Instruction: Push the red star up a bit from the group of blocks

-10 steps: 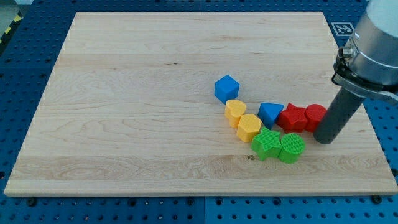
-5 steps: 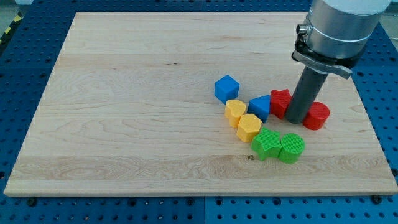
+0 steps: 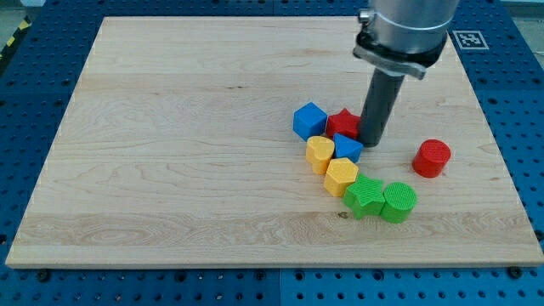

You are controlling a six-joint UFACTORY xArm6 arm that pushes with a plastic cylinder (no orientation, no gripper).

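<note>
The red star [image 3: 343, 123] lies just right of the blue cube [image 3: 310, 121] and above the blue triangular block [image 3: 346, 146]. My tip [image 3: 371, 140] rests on the board right against the red star's right side and the blue triangular block's upper right. Below them sit a yellow heart-like block [image 3: 320, 153] and a yellow hexagon [image 3: 341, 176]. A green star [image 3: 365, 195] and a green cylinder [image 3: 399, 201] lie at the group's lower right. A red cylinder [image 3: 432, 158] stands alone to the right.
The wooden board [image 3: 187, 144] lies on a blue perforated table. A fiducial marker [image 3: 469, 38] sits off the board's upper right corner. The arm's grey body [image 3: 404, 25] hangs over the board's upper right.
My tip has swept left and up, pushing the red star and blue triangular block left toward the blue cube. The red cylinder was left behind at the right.
</note>
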